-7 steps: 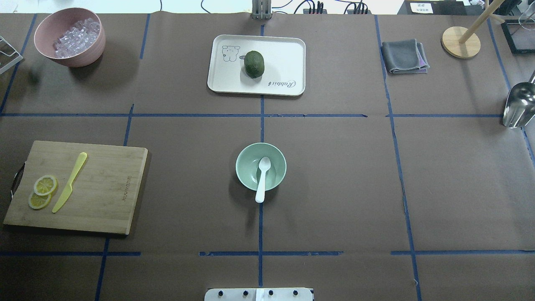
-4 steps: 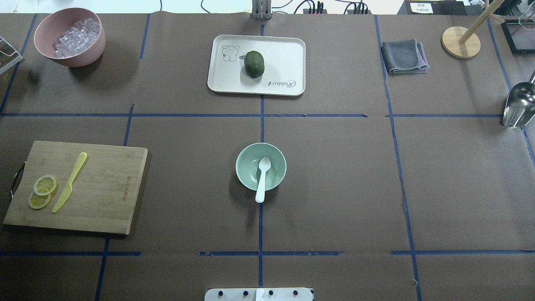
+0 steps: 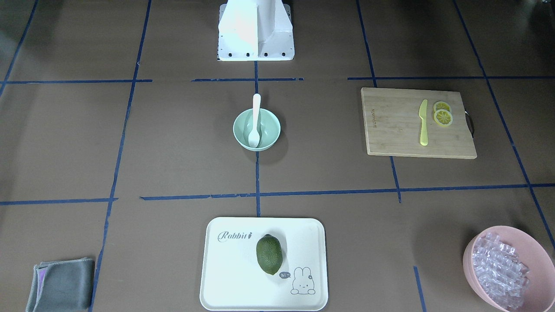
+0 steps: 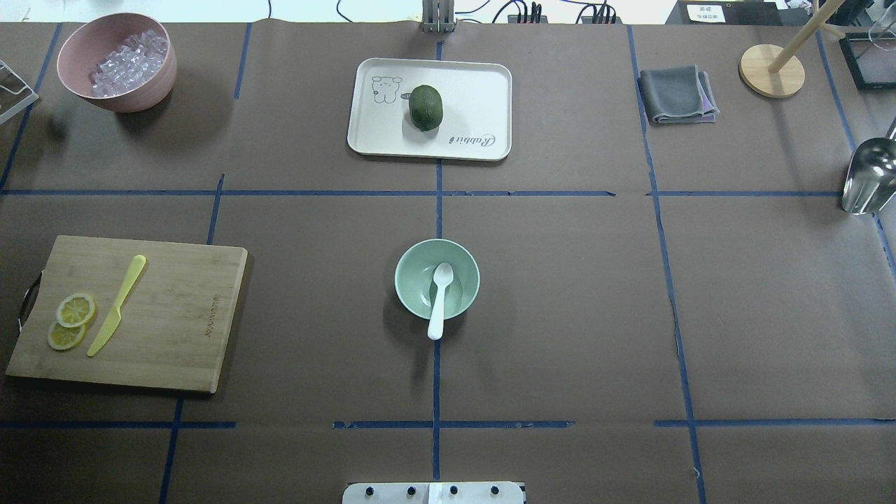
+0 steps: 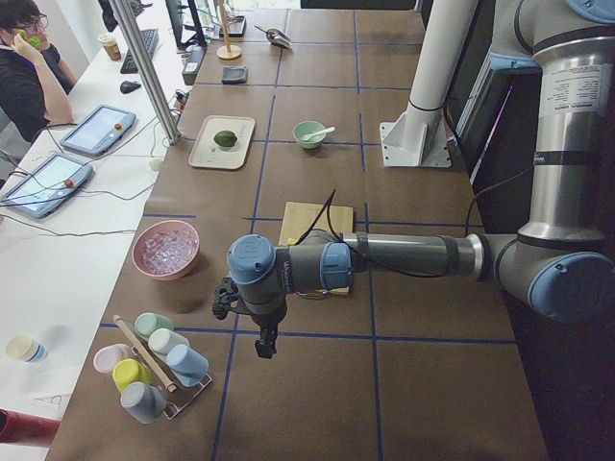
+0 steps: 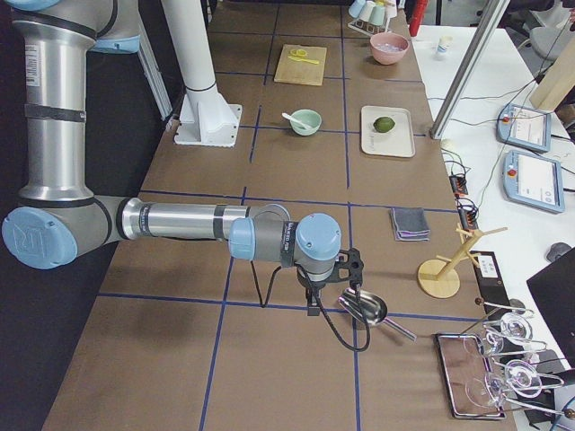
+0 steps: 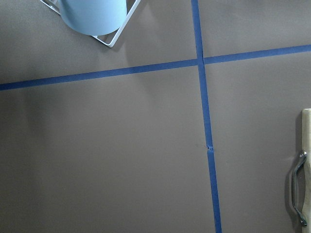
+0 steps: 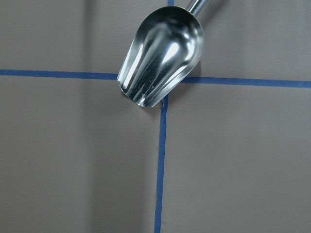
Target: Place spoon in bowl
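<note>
Lying scoop-down inside the bowl point(image 4: 413, 278), handle over its rim toward the robot, the spoon point(image 4: 439, 299) sits well apart from left gripper point(image 5: 261, 343) and right gripper point(image 6: 312, 303), neither clearly nearer, finger spread impossible to tell.

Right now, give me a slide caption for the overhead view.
White spoon lies in the mint-green bowl, handle overhanging its rim.

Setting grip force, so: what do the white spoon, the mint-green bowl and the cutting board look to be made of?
The spoon looks like plastic: uniform white, with a slim moulded shape. The bowl is smooth, plain, matte pale green, likely plastic or melamine; ceramic cannot be ruled out. The cutting board looks like bamboo or wood: tan, unpainted, with a striped grain.
</note>
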Robot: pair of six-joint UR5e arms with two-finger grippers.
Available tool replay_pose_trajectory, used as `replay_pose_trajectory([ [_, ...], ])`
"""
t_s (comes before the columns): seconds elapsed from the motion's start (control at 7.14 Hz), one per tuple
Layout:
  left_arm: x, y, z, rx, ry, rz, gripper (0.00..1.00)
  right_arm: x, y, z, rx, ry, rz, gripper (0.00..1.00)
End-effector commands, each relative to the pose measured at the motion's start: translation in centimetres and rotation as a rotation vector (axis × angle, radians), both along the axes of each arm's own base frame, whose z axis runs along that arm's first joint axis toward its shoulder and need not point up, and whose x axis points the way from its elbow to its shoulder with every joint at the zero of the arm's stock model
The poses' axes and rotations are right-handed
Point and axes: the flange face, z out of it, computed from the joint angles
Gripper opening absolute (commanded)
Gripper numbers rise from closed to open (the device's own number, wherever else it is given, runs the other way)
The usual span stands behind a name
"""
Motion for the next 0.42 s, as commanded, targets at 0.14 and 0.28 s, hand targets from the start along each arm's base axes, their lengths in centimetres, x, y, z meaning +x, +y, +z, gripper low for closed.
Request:
replay_pose_trajectory([
  [0.14, 0.00, 0.06, -0.02, 0.001, 0.001, 0.000, 1.00, 0.00, 0.06, 0.05, -0.002, 0.000, 0.001, 1.00],
  [0.28, 0.00, 0.05, -0.09, 0.002, 0.001, 0.000, 1.00, 0.00, 0.06, 0.05, -0.002, 0.000, 0.001, 1.00],
])
